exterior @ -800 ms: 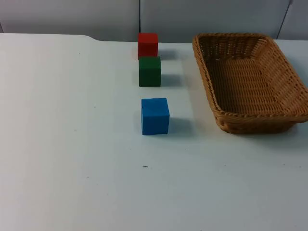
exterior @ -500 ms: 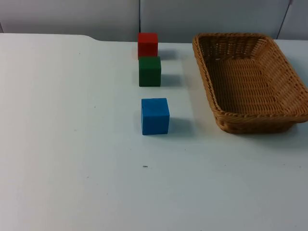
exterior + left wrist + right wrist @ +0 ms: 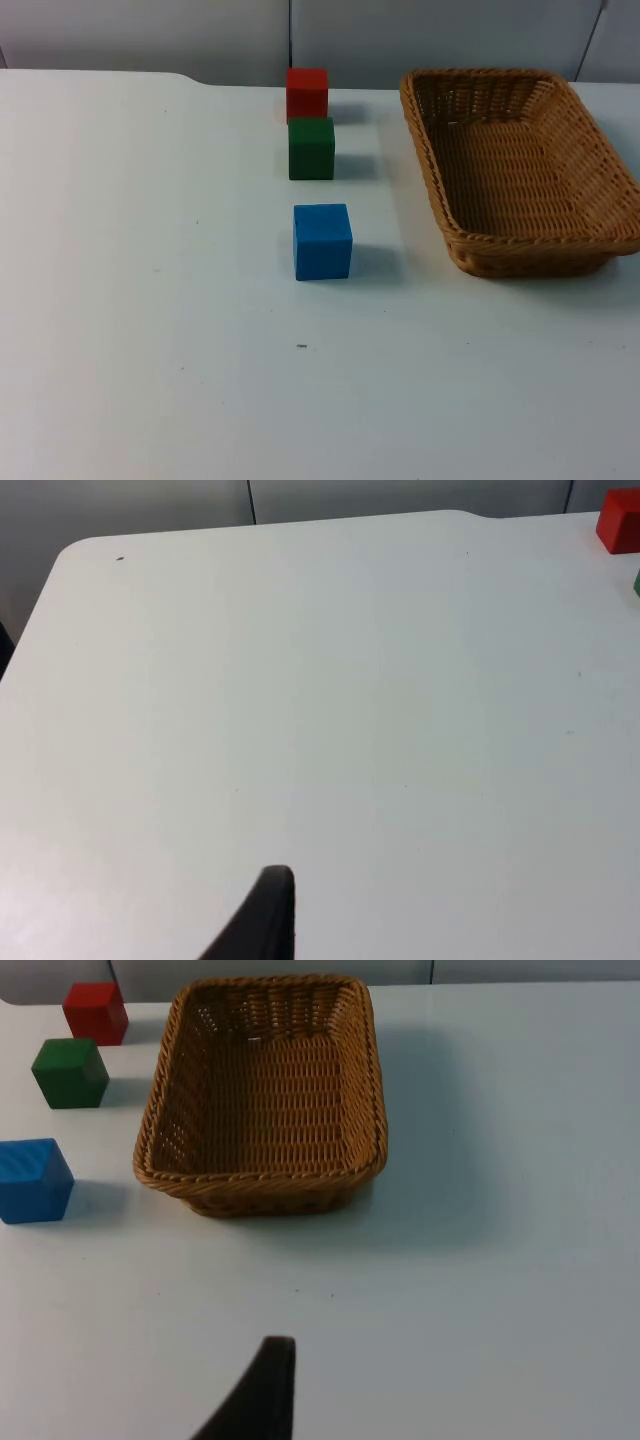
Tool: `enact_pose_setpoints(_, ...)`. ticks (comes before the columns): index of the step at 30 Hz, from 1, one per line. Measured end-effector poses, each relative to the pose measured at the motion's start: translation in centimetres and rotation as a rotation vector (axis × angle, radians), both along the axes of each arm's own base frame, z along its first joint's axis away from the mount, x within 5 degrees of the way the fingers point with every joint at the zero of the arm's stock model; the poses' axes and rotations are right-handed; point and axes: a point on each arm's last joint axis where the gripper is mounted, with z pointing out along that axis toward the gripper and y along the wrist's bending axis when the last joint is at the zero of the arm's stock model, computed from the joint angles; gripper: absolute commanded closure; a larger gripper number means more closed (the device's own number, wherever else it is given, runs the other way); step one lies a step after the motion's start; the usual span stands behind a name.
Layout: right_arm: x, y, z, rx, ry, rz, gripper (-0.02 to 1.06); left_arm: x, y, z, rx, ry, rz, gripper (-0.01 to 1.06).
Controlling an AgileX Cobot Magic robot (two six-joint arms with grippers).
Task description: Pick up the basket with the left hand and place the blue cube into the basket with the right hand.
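Well apart on the table, blue cube and basket sit untouched; grippers' state unclear.

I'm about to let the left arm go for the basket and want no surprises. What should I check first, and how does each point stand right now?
1. Basket upright on the white table, nothing inside: ok.
2. Basket rim free to grasp, no cube touching it: ok.
3. Blue cube stands apart from the green cube and red cube, with room around it: ok.
4. Blue cube not yet in the basket, so that step is still open: ok.
5. Left gripper over bare table, far from the basket: not ok for a grasp yet.
6. Right gripper faces the basket and cubes; fingers open or shut: cannot tell.
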Motion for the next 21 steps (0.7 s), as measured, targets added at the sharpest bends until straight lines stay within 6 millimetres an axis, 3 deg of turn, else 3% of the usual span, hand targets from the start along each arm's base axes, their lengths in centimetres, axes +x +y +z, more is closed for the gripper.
enact_pose_setpoints(21, 0.0, 0.0, 0.0, 0.0, 0.0, 0.0, 0.0, 0.0, 0.0, 0.0, 0.0, 0.0, 0.0, 0.0)
